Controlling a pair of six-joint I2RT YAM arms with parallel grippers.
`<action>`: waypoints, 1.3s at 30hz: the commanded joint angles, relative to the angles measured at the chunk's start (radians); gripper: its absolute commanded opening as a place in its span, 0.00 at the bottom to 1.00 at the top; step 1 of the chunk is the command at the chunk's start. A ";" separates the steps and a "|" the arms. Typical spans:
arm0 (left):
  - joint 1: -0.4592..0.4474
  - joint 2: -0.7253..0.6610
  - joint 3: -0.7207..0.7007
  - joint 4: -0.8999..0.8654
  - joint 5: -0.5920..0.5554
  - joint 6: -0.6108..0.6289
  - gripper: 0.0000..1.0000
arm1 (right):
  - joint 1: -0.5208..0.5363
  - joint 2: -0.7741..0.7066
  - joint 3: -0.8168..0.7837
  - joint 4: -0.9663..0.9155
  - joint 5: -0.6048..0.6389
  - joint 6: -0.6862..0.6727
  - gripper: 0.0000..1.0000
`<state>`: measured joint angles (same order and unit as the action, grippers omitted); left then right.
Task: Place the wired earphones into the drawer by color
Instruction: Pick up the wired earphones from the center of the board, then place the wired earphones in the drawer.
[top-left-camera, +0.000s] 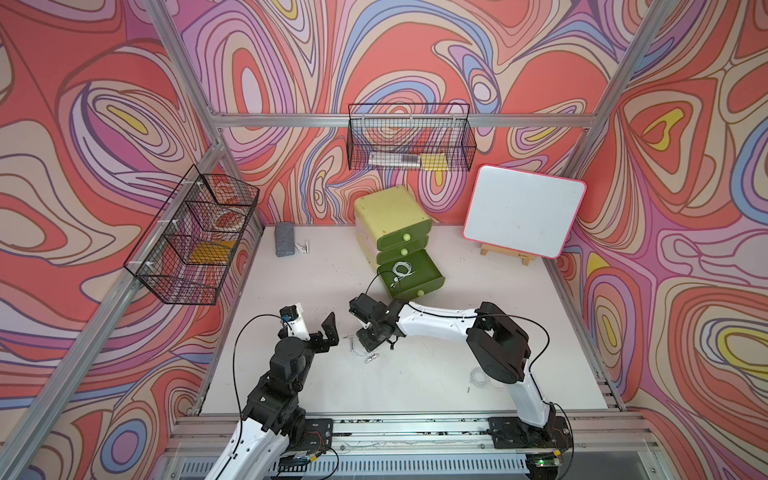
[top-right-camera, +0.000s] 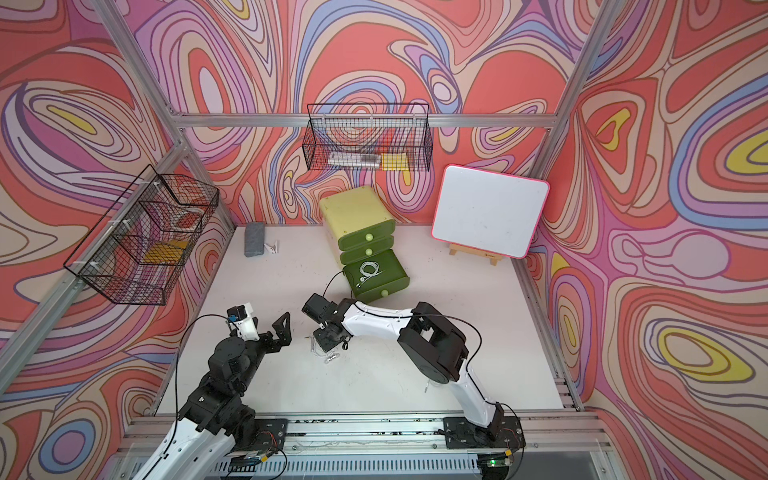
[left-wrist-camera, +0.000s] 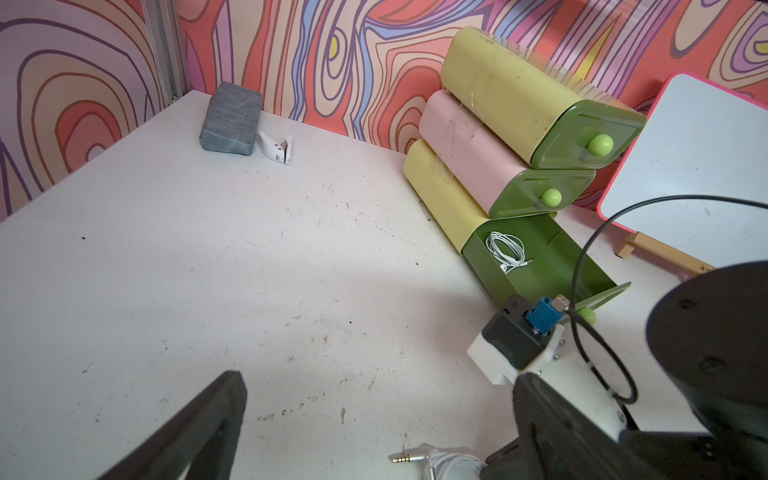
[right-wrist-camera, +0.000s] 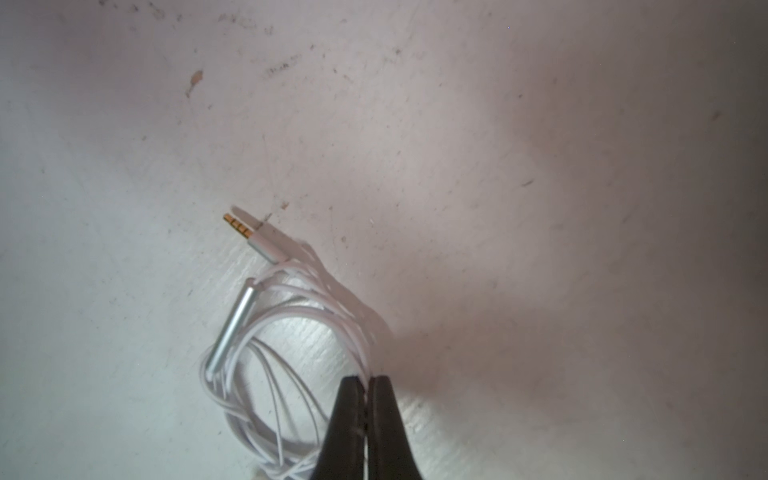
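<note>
Two tools (left-wrist-camera: 378, 376) (right-wrist-camera: 366, 380), three white earphone sets (right-wrist-camera: 291, 332) (top-left-camera: 402, 269) (top-left-camera: 477, 376)

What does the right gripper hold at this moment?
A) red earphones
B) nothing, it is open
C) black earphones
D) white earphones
D: in the right wrist view the right gripper is shut, and its jaws pinch a strand of the coiled white earphones.
</note>
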<state>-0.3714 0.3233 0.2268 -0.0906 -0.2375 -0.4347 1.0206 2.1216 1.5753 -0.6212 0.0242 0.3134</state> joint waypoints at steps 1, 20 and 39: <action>0.008 0.003 -0.014 0.003 0.017 0.009 0.99 | 0.003 -0.093 -0.031 0.025 0.063 0.020 0.00; 0.008 0.107 -0.017 0.112 0.212 0.024 0.99 | -0.038 -0.416 -0.141 0.052 0.415 0.036 0.00; 0.008 0.246 -0.021 0.272 0.422 0.065 0.99 | -0.304 -0.359 -0.165 0.340 0.427 -0.086 0.00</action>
<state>-0.3714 0.5674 0.2138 0.1398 0.1577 -0.3885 0.7277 1.7138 1.3861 -0.3534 0.4564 0.2680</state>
